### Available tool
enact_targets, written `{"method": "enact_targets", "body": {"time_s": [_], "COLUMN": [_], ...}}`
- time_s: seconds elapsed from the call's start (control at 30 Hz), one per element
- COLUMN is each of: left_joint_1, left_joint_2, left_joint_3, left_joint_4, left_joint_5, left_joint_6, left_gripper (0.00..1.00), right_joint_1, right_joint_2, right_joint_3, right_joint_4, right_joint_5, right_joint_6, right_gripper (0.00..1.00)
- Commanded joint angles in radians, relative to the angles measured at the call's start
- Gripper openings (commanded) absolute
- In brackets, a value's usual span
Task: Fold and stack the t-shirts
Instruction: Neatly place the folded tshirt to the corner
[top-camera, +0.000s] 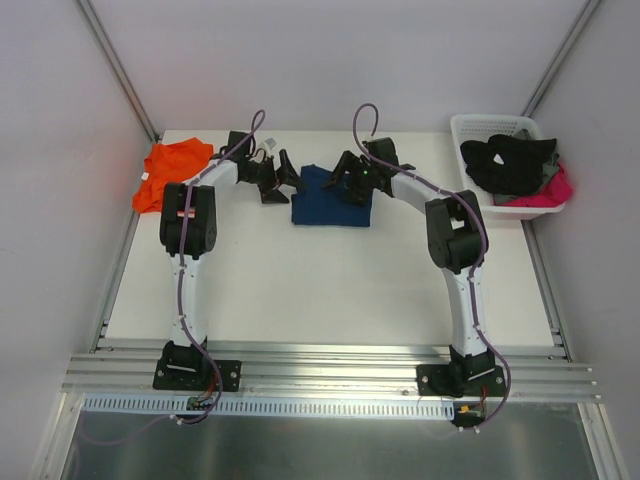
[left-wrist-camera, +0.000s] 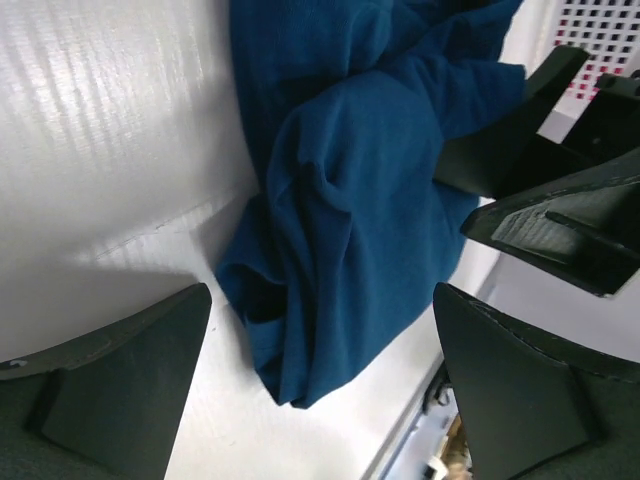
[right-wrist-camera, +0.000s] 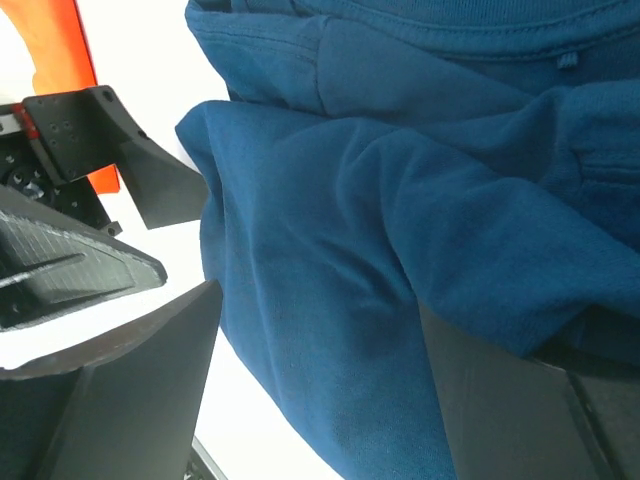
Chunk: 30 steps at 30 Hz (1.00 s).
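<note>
The navy blue t-shirt (top-camera: 330, 203) lies bunched into a rough rectangle at the back middle of the table. The orange t-shirt (top-camera: 172, 172) lies crumpled at the back left corner. My left gripper (top-camera: 281, 181) hovers open at the navy shirt's left edge; in the left wrist view its fingers (left-wrist-camera: 120, 385) stand wide apart around a fold of the navy cloth (left-wrist-camera: 360, 210). Over the shirt's top right part my right gripper (top-camera: 347, 181) is open too. In the right wrist view navy cloth (right-wrist-camera: 380, 230) fills the gap and drapes over one finger (right-wrist-camera: 500, 400).
A white basket (top-camera: 475, 125) at the back right holds black and pink clothes. Grey walls close in on the left and right, with a metal rail along the near edge. Each wrist view shows the other gripper close by, the right one (left-wrist-camera: 560, 215) and the left one (right-wrist-camera: 80, 260).
</note>
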Motion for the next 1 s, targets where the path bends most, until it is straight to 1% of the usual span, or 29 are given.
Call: {"method": "enact_targets", "body": {"time_s": [0.0, 0.07, 0.23, 0.5, 0.57, 0.6, 0.63, 0.67, 0.73, 0.77, 0.8, 0.9, 0.97], "left_joint_1": [-0.005, -0.01, -0.022, -0.069, -0.083, -0.085, -0.086, -0.086, -0.086, -0.086, -0.086, -0.086, -0.086], "left_joint_2": [0.048, 0.063, 0.074, 0.131, 0.129, 0.128, 0.125, 0.123, 0.12, 0.117, 0.116, 0.106, 0.099], "left_joint_3": [-0.001, -0.012, -0.041, -0.015, -0.019, -0.024, -0.031, -0.036, -0.044, -0.048, -0.051, -0.064, -0.064], "left_joint_4": [0.077, 0.111, 0.153, 0.203, 0.208, 0.213, 0.216, 0.222, 0.225, 0.225, 0.225, 0.225, 0.225], "left_joint_5": [0.071, 0.1, 0.133, 0.159, 0.16, 0.16, 0.162, 0.162, 0.162, 0.159, 0.159, 0.15, 0.148], "left_joint_6": [-0.102, -0.12, -0.168, -0.199, -0.203, -0.211, -0.217, -0.223, -0.226, -0.226, -0.232, -0.235, -0.231], "left_gripper": [0.96, 0.94, 0.93, 0.91, 0.84, 0.78, 0.64, 0.57, 0.45, 0.28, 0.22, 0.07, 0.03], "right_joint_1": [0.015, 0.019, 0.021, 0.029, 0.03, 0.032, 0.032, 0.033, 0.03, 0.03, 0.032, 0.032, 0.032], "right_joint_2": [-0.05, -0.049, -0.035, -0.026, -0.027, -0.032, -0.034, -0.034, -0.034, -0.032, -0.029, -0.031, -0.034], "right_joint_3": [-0.01, -0.002, 0.016, 0.026, 0.027, 0.026, 0.024, 0.024, 0.023, 0.023, 0.024, 0.032, 0.032], "right_joint_4": [-0.065, -0.065, -0.068, -0.068, -0.072, -0.071, -0.071, -0.069, -0.066, -0.065, -0.062, -0.063, -0.065], "right_joint_5": [0.018, 0.021, 0.028, 0.032, 0.038, 0.038, 0.038, 0.04, 0.041, 0.04, 0.04, 0.041, 0.04], "right_joint_6": [-0.029, -0.035, -0.04, -0.04, -0.041, -0.043, -0.043, -0.041, -0.041, -0.043, -0.041, -0.041, -0.046], "right_gripper": [0.84, 0.84, 0.84, 0.84, 0.84, 0.84, 0.84, 0.84, 0.84, 0.84, 0.84, 0.84, 0.84]}}
